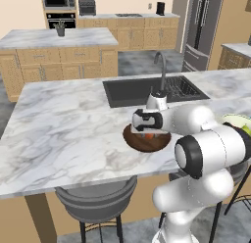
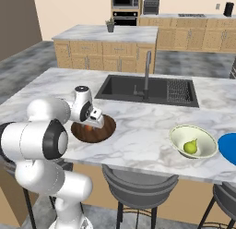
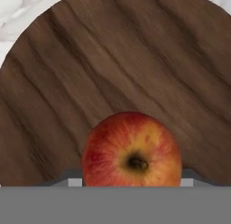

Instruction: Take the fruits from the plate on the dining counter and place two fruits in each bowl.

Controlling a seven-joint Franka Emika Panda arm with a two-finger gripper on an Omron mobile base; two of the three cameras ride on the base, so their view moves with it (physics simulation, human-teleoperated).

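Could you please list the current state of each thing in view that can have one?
gripper: shut on the apple, low over the wooden bowl.
apple: held, stem end facing the hand camera.
wooden bowl: upright on the dining counter.
cream bowl: upright, holds the pear.
pear: lying in the cream bowl.
blue plate: partly in frame; contents cannot be told.

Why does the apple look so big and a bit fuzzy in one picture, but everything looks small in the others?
Hand view: the camera sits right above the red apple, so it looms large and soft-edged over the wooden bowl. Left base view: farther off, the arm hides most of the apple. Right base view: even light, faint shadows, a pear in the cream bowl.
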